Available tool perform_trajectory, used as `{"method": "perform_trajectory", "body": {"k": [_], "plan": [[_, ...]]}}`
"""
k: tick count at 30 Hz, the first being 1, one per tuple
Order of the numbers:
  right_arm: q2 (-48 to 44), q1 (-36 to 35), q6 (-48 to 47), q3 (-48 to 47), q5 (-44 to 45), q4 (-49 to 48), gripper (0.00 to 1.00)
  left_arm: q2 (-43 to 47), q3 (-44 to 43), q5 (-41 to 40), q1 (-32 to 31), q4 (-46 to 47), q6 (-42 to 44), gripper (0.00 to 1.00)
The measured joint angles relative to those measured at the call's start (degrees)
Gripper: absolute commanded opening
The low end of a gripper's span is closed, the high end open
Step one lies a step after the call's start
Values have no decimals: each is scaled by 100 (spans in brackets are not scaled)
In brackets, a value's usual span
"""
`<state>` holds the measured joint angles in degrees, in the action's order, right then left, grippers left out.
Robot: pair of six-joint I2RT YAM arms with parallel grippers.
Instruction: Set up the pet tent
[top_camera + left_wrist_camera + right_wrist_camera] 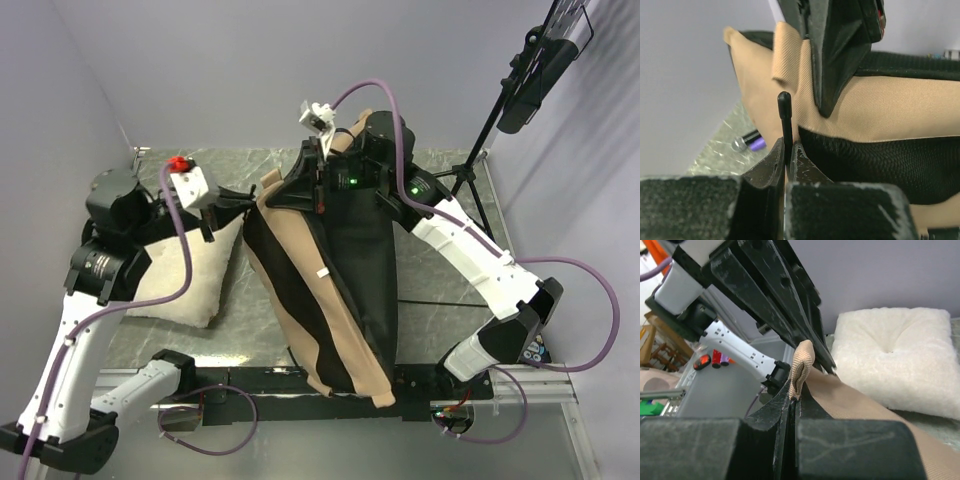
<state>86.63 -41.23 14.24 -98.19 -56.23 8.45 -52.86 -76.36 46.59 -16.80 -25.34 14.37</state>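
Observation:
The pet tent (340, 280) is a limp tan and black fabric bundle, lifted at its far end and draped toward the table's near edge. My left gripper (245, 197) is at its upper left corner, shut on the tip of a thin black pole (785, 120) that stands up between the jaws (786, 147). My right gripper (275, 195) is right beside it, shut (795, 400) on a tan fabric loop (801, 367) of the tent (865, 405). The tan cloth (880, 115) fills the left wrist view. Doorway and pompom are hidden.
A cream-white pillow (185, 280) lies on the table left of the tent, also in the right wrist view (895, 360). A black and purple pen-like object (751, 142) lies on the marbled table. A black tripod (480, 150) stands at the back right.

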Motion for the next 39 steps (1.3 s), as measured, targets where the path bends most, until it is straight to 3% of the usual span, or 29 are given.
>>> {"method": "perform_trajectory", "body": {"k": [9, 28, 39], "plan": [[98, -118, -481, -179, -61, 813, 0, -107, -48, -402, -546, -715, 457, 1], [92, -144, -957, -162, -186, 1034, 0, -258, -118, -542, -577, -804, 376, 1], [92, -238, -1370, -214, 175, 1611, 0, -291, -142, -527, -579, -1008, 424, 1]]}}
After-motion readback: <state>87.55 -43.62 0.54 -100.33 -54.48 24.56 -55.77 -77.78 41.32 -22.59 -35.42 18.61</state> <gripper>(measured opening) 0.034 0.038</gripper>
